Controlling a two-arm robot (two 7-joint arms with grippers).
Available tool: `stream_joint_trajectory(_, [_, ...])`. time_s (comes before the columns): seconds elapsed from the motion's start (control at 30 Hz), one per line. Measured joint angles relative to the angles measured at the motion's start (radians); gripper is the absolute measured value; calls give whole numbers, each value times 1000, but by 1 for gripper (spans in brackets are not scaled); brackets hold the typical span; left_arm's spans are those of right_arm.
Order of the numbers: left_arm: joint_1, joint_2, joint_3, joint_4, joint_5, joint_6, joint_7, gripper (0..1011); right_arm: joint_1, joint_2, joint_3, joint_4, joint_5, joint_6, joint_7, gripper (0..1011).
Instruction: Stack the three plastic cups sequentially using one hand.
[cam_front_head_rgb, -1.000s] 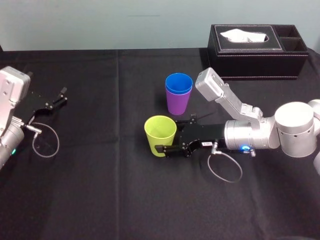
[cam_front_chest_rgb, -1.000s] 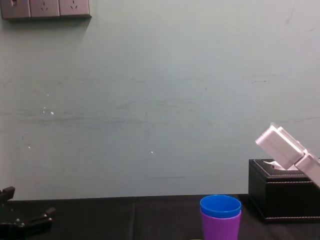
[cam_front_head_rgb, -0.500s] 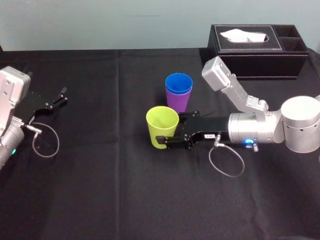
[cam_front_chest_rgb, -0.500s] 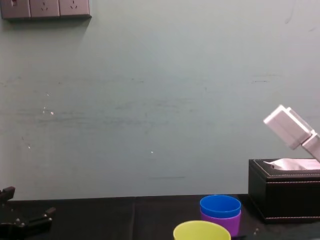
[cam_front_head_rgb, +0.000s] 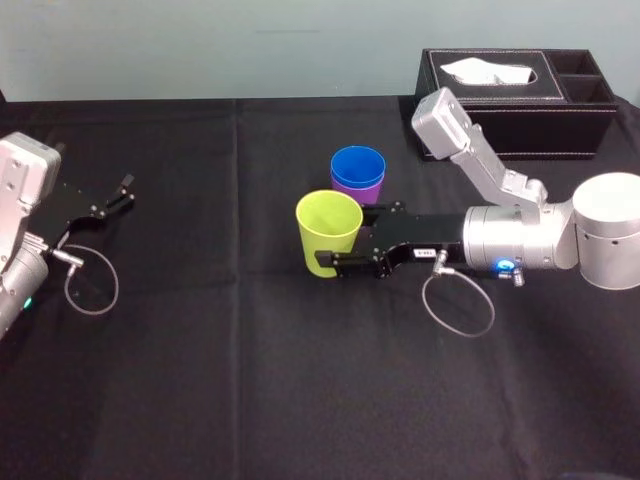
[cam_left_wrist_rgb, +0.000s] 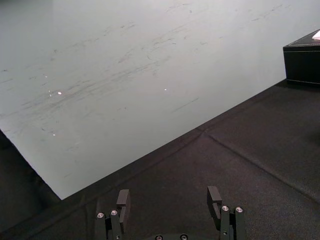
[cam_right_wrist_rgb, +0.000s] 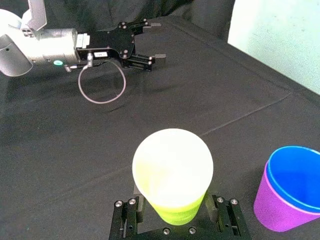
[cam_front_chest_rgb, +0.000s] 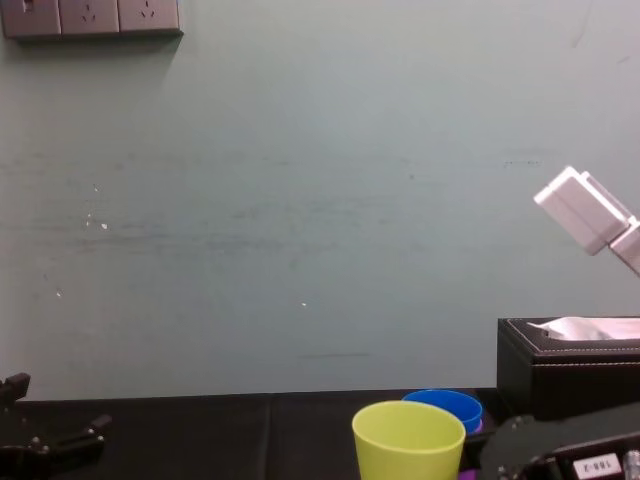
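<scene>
done: blue (cam_front_head_rgb: 358, 165) nested in purple (cam_front_head_rgb: 369, 191) | now: right pincer (cam_right_wrist_rgb: 175, 212) clamped on green (cam_front_head_rgb: 328, 225), frame centre, beside pair | todo: green into blue | left pincer (cam_front_head_rgb: 124, 192) wide, parked far left

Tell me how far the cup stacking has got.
Done: the blue cup sits nested in the purple cup. In hand: the right claw is shut on the yellow-green cup, just beside that pair. Left: drop it into the blue cup. The left claw rests open at the left of the table.
</scene>
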Motion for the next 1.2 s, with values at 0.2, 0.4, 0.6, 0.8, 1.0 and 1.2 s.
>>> stream_joint_trajectory(0.2, [0,0,0,0,0,0,0,1010,9,12,8,-21,7,15,-10,712])
stream_joint_trajectory(0.4, [0,0,0,0,0,0,0,1010,15,22,15,-40,18,29,-19,711])
stream_joint_trajectory(0.6, [0,0,0,0,0,0,0,1010,21,28,22,-51,28,39,-29,711])
stream_joint_trajectory(0.8, [0,0,0,0,0,0,0,1010,36,28,26,-47,33,45,-36,711])
stream_joint_trajectory(1.0, [0,0,0,0,0,0,0,1010,60,20,34,-23,44,47,-37,711])
stream_joint_trajectory(1.2, [0,0,0,0,0,0,0,1010,84,11,37,4,51,45,-36,711])
